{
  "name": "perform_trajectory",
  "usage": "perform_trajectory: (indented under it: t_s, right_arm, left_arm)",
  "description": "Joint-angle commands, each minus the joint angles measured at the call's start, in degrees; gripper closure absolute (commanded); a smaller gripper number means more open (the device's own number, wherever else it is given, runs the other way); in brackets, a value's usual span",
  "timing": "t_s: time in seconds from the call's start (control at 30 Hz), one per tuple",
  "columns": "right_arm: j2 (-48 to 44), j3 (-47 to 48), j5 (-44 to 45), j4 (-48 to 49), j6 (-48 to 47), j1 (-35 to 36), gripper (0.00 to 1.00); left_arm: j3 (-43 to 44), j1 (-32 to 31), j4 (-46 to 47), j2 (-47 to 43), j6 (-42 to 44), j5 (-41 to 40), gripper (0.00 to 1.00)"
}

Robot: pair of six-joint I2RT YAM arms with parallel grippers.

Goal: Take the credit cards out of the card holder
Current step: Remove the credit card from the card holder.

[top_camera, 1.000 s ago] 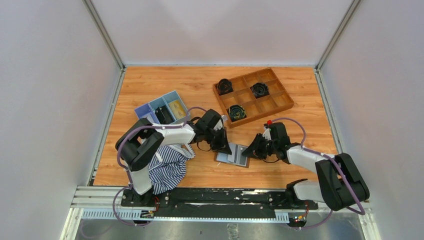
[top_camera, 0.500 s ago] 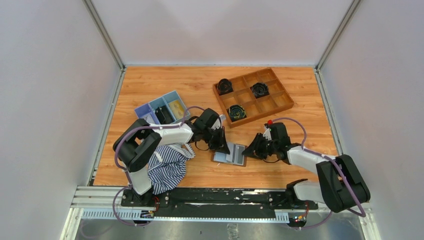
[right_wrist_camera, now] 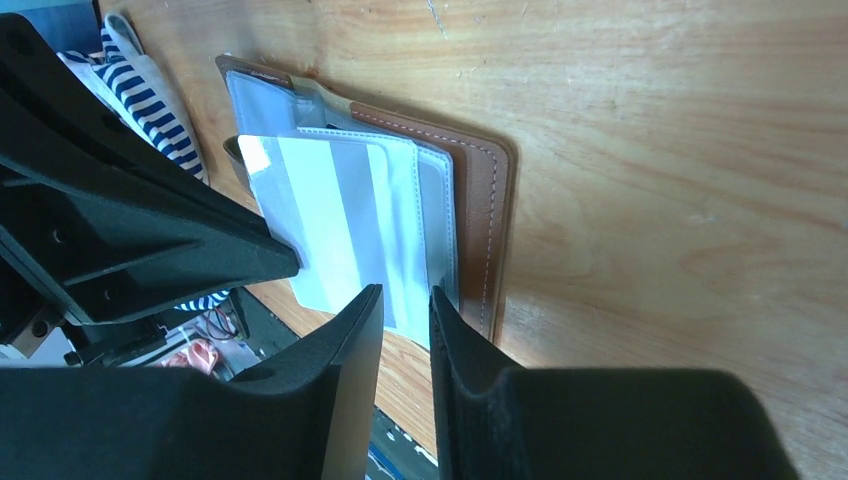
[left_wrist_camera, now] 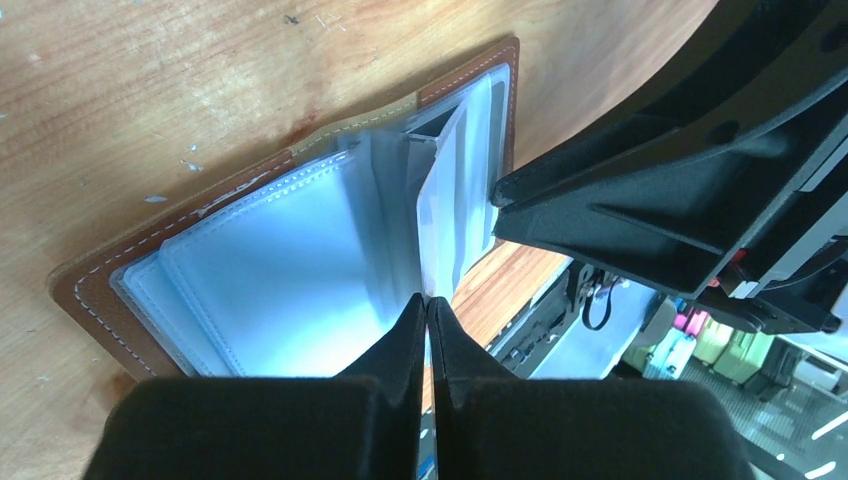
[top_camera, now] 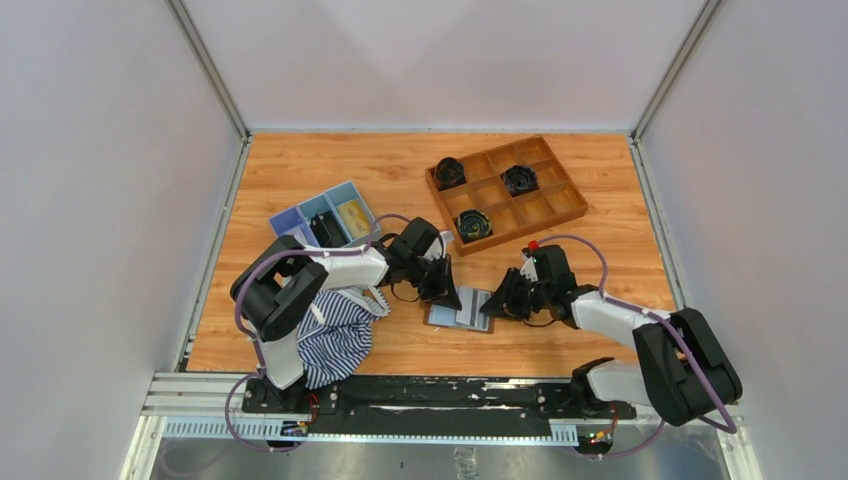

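Observation:
The card holder (top_camera: 461,309) lies open on the wooden table between my two grippers, brown cover down, pale grey-blue sleeves up. It fills the left wrist view (left_wrist_camera: 260,270) and shows in the right wrist view (right_wrist_camera: 480,200). My left gripper (top_camera: 447,294) is shut on the edge of one sleeve page (left_wrist_camera: 445,220) and holds it upright. My right gripper (top_camera: 498,303) is at the holder's right edge, its jaws a narrow gap apart over the sleeve's lower edge (right_wrist_camera: 405,292). The top sleeve holds a white card with a grey stripe (right_wrist_camera: 330,220).
A light-blue compartment tray (top_camera: 325,218) stands at the back left. A brown wooden grid tray (top_camera: 540,205) at the back right holds three black round items. A striped cloth (top_camera: 335,335) lies by the left arm's base.
My right gripper has stayed at the holder's right edge. The holder has shifted slightly left. My left gripper has stayed on the sleeve.

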Motion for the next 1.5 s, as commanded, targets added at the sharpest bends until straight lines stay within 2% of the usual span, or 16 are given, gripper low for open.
perform_trajectory:
  t_s: [0.0, 0.63, 1.13, 1.47]
  right_arm:
    - [1.0, 1.3, 0.6, 0.0, 0.4, 1.5, 0.73]
    - [7.9, 0.4, 2.0, 1.2, 0.3, 1.8, 0.80]
    - [8.3, 0.2, 2.0, 1.7, 0.2, 1.8, 0.80]
    - [11.8, 1.8, 0.7, 2.7, -0.5, 1.8, 0.81]
  left_arm:
    - [-0.3, -0.5, 1.2, 0.7, 0.0, 1.2, 1.00]
    - [0.5, -0.5, -0.6, -0.3, 1.3, 1.3, 1.00]
    - [3.5, -0.4, -7.0, -0.1, 4.1, -1.6, 1.00]
    - [3.9, -0.4, -7.4, 0.9, 3.8, -1.7, 1.00]
